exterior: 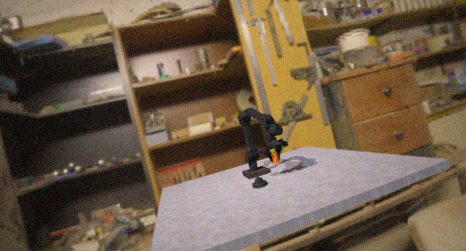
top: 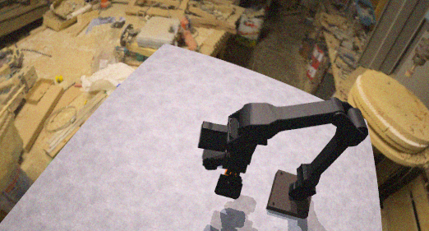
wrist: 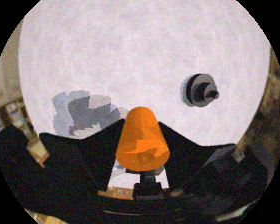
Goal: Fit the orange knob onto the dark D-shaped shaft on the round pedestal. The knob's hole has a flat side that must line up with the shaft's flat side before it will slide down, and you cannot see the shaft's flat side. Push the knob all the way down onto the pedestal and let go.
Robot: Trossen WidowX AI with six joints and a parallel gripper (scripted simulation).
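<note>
The orange knob (exterior: 275, 157) (wrist: 142, 145) is a tapered cylinder held above the table top. My gripper (top: 230, 176) (exterior: 275, 153) (wrist: 140, 123) is shut on it, with one black finger on each side. The dark round pedestal (exterior: 260, 184) (wrist: 195, 91) stands on the table, apart from the knob, to the upper right of it in the wrist view. Its dark shaft (wrist: 213, 94) sticks up from the middle. I cannot make out the pedestal in the top view. The shaft's flat side and the knob's hole are not visible.
The pale table top (top: 136, 133) (exterior: 312, 198) (wrist: 116, 45) lies under the arm. The arm's brown base plate (top: 280, 195) (exterior: 250, 173) is near the pedestal in the exterior view. Shadows of the arm fall on the table. Workshop shelves and clutter lie beyond its edges.
</note>
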